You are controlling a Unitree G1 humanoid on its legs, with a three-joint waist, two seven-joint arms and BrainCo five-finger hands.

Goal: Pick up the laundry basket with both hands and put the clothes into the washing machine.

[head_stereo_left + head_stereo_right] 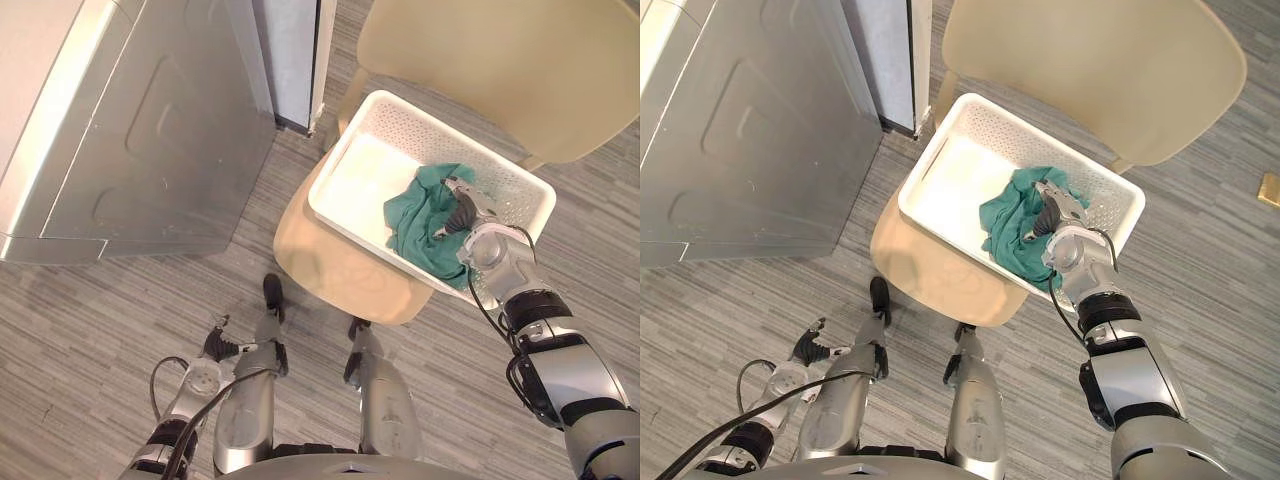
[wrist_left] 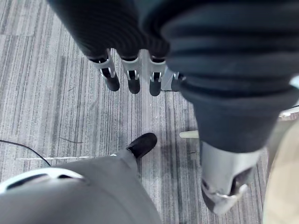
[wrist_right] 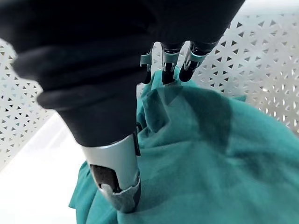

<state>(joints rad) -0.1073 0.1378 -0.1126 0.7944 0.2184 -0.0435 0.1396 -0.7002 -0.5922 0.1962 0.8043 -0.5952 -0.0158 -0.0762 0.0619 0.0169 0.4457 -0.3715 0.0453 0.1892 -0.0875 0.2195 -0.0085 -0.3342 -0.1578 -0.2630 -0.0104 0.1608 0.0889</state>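
In the white laundry basket [image 1: 450, 135] on the beige chair [image 1: 330, 260], right of the washing machine [image 1: 150, 130], there's a teal cloth [image 1: 420, 215] bunched toward the right end. The right robot hand [image 1: 465, 210] is down on it with its fingers fairly straight and the tips and thumb pressing the fabric, nothing gripped imo. The left robot hand [image 1: 215, 345] hangs relaxed low on the near left. The cloth looks soft and light. The basket is stiff and probably light too, so I'd grab its rim at both short ends.

A beige chair [image 1: 345, 272] stands on grey streaked flooring [image 1: 90, 320], its broad backrest [image 1: 500, 60] far right.
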